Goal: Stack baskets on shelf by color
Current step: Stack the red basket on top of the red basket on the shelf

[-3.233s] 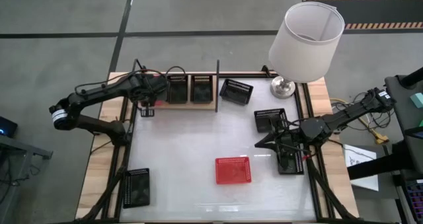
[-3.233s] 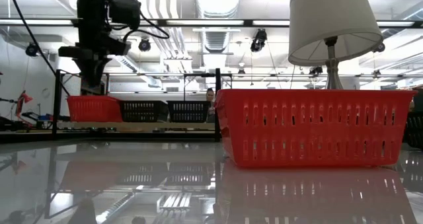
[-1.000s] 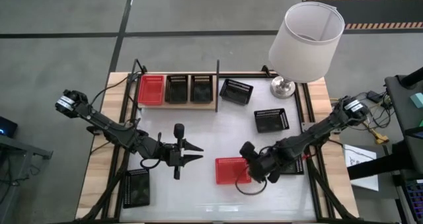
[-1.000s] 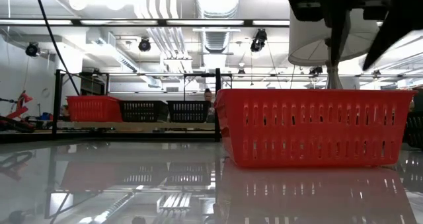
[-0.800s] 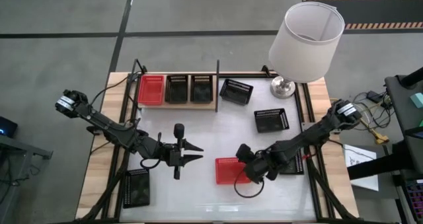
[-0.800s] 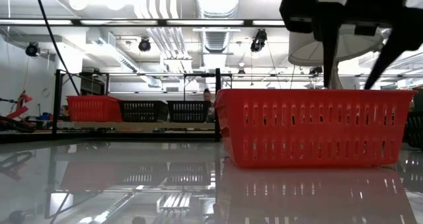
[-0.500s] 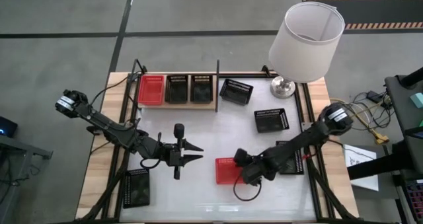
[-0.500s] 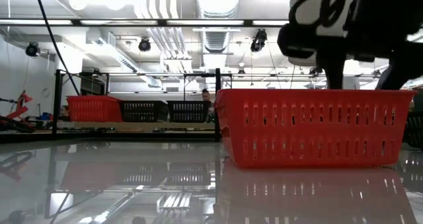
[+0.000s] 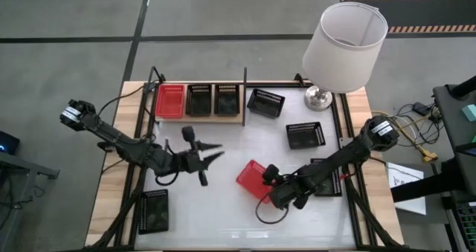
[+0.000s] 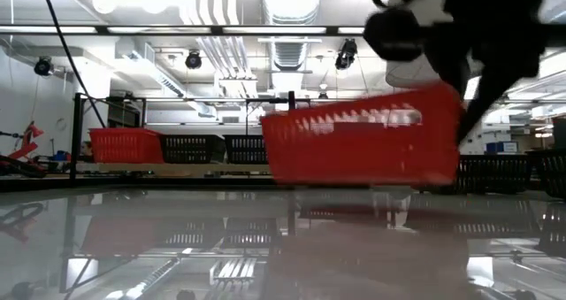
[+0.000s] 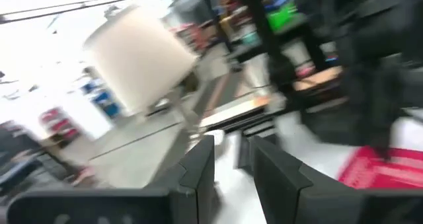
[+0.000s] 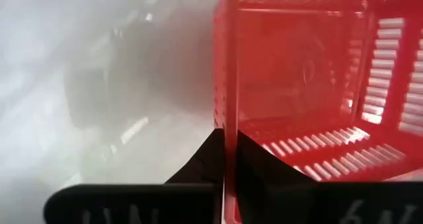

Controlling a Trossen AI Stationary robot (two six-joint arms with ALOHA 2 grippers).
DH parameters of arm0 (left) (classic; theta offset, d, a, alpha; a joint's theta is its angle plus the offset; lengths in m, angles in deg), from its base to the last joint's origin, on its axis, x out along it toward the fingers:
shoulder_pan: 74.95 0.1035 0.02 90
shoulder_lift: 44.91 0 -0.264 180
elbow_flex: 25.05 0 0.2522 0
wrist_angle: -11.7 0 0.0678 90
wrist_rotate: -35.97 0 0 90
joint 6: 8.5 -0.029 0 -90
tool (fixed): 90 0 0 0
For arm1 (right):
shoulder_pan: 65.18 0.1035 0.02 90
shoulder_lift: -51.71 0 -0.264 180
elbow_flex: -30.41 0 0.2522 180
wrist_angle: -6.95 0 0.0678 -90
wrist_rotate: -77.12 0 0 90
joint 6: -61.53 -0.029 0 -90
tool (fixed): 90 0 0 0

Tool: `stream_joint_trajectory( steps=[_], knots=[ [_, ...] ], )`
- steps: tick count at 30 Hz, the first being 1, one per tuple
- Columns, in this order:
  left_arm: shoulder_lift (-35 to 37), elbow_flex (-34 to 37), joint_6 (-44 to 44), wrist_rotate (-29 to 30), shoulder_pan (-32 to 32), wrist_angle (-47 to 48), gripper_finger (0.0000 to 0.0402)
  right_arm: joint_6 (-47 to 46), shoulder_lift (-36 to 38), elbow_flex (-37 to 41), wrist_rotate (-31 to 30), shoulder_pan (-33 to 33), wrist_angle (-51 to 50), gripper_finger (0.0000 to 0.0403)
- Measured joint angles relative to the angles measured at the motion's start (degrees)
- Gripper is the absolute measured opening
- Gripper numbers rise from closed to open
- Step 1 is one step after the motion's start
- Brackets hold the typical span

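Note:
My right gripper (image 9: 265, 181) is shut on a red basket (image 9: 251, 177), which hangs tilted above the table's middle and shows clear of the table in the low view (image 10: 363, 145). The shelf (image 9: 201, 119) at the far edge carries one red basket (image 9: 169, 101) and two black baskets (image 9: 198, 99) (image 9: 227, 98) on their bottoms. My left gripper (image 9: 213, 152) is open, left of the middle and touching nothing; its fingers (image 11: 198, 174) point across the table. My right gripper holds the red basket by one side wall (image 12: 222, 112), pinched with one finger inside the basket and one outside. The fingers (image 12: 254, 161) come steeply down from the table's right side. The basket is lifted clear of the table and turned askew.
Loose black baskets lie at the far middle (image 9: 265, 102), at the right (image 9: 306, 135), under my right arm (image 9: 328, 182) and at the near left corner (image 9: 154, 210). A lamp with a white shade (image 9: 344, 36) stands at the far right corner.
My right gripper came down on the red basket's right wall, took hold and lifted it clear. The basket moved left and toward the far edge, and turned about. My left gripper moved away from the far edge and turned, still open.

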Motion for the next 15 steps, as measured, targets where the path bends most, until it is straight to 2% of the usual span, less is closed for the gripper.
stream_joint_trajectory(
  steps=[3, 8, 12, 15],
  knots=[
    [2.05, 0.02, -2.41, 4.88, -0.04, 0.14, 0.0082, -8.29, 0.04, -3.57, -0.55, -0.19, 0.05, 0.0009],
    [5.67, 0.11, -2.67, 15.81, -0.05, 0.12, 0.0082, -16.44, 0.07, -10.96, -8.65, -0.34, -0.46, 0.0009],
    [7.69, 0.46, -2.35, 17.02, -1.48, 1.02, 0.0082, -18.81, -0.15, -16.94, -12.17, -1.32, -0.38, 0.0009],
    [7.86, 1.00, -2.37, 17.00, -3.15, 0.87, 0.0082, -22.33, -1.03, -20.91, -12.22, -3.18, -0.33, 0.0009]
  ],
)
